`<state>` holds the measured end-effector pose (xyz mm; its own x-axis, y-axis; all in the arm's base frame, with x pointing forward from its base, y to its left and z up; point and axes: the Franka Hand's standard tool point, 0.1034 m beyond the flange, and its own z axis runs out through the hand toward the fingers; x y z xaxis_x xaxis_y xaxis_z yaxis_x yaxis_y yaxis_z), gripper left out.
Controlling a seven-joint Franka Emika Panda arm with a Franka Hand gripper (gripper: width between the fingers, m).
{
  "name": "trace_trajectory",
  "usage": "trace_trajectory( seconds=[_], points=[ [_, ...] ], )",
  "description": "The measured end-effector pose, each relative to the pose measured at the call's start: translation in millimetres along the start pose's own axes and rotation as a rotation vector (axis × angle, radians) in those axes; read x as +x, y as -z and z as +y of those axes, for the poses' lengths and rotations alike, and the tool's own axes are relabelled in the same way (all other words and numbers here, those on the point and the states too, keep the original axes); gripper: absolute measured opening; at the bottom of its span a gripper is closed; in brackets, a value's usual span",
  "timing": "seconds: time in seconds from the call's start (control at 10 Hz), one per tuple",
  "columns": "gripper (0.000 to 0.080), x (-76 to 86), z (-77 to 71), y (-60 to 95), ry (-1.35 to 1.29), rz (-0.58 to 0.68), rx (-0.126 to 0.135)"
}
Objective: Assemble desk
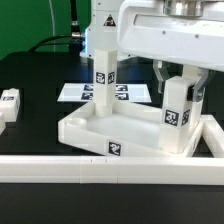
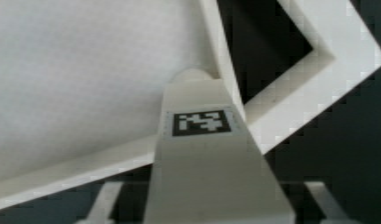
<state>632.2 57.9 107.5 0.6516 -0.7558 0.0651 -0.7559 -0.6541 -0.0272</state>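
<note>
**Three Legs Upright in the Desk Top, One Under the Gripper**

Three legs stand upright in the desk top (image 1: 105, 130), which lies rim-up (underside showing) on the black table (image 1: 35, 75), its near edge against the long white rail (image 1: 100, 166). The first leg (image 1: 103, 65) stands at the far corner toward the exterior view's left, a tag facing the camera. The second leg (image 1: 180, 110) stands at the corner toward the exterior view's right, directly under the gripper (image 1: 176, 72).

Finger state: the fingers (image 1: 162, 72) reach down on both sides of the second leg's upper end. They press on it.

In the wrist view, a tagged leg (image 2: 208, 150) fills the centre, with the desk top's flat panel and raised rim (image 2: 258, 95) behind it.

A fourth leg (image 1: 10, 99) lies on its side near the table's edge at the exterior view's left, well apart from the desk top. The marker board (image 1: 75, 92) lies flat behind the desk top.
</note>
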Motion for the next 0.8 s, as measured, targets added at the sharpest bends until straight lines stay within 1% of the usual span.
trace_trajectory(
  seconds=[0.1, 0.2, 0.3, 0.4, 0.5, 0.6, 0.7, 0.8],
  points=[
    [0.0325, -1.2, -0.8, -0.6, 0.003, -0.001, 0.001],
    [0.0507, -1.2, -0.9, -0.6, 0.005, -0.001, 0.001],
    [0.0623, -1.3, -0.8, 1.4, 0.074, 0.001, -0.001],
    [0.0623, -3.6, -0.7, 10.5, 0.18, 0.003, 0.007],
    [0.0642, -7.9, 4.6, 19.6, 0.211, -0.003, 0.017],
    [0.0642, -9.6, 19.6, 27.9, 0.251, -0.012, 0.025],
    [0.0648, -4.9, 34.6, 33.7, 0.294, -0.017, 0.026],
    [0.0648, 3.1, 49.1, 36.5, 0.29, -0.018, 0.023]
  ],
)
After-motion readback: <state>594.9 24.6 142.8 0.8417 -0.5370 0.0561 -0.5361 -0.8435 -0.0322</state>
